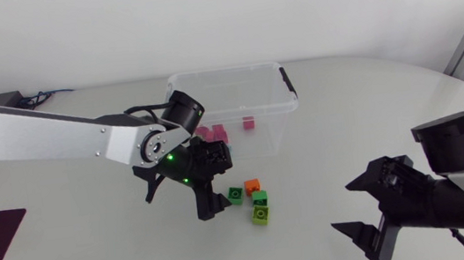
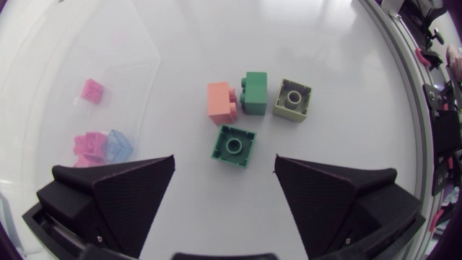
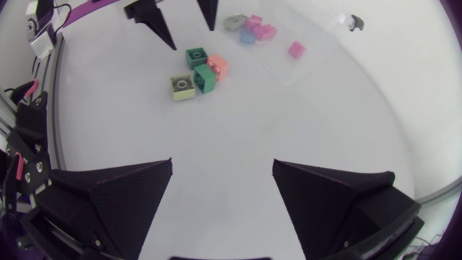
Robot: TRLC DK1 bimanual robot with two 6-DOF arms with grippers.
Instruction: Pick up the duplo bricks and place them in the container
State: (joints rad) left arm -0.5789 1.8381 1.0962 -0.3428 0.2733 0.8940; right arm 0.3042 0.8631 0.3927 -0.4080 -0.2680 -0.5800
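Left gripper [image 2: 224, 160]: fingers spread wide, nothing held, poised over the loose brick cluster just in front of the container.

Green brick [image 2: 233, 145] sits just ahead of the gap between the left fingers, hollow underside up.

Beyond it, three bricks in a row:
- orange brick [image 2: 222, 102], on its side
- second green brick [image 2: 254, 92], touching the orange one, also on its side
- lime brick [image 2: 292, 99], hollow side up, just beside the second green

All four are squarish, with no clear long axis.

Container [image 1: 223, 71]: clear tub. In the head view its long axis runs across the surface, with a black latch [image 1: 288, 83] at the right end. Inside are pink bricks [image 1: 212, 133] and one pale blue brick [image 2: 118, 146].

Right gripper [image 3: 222, 162]: fingers wide apart, empty, hanging well away from the bricks on the right side and aimed toward them across bare top.

Surface [image 1: 346, 116]: white, smooth, with a rounded far edge.
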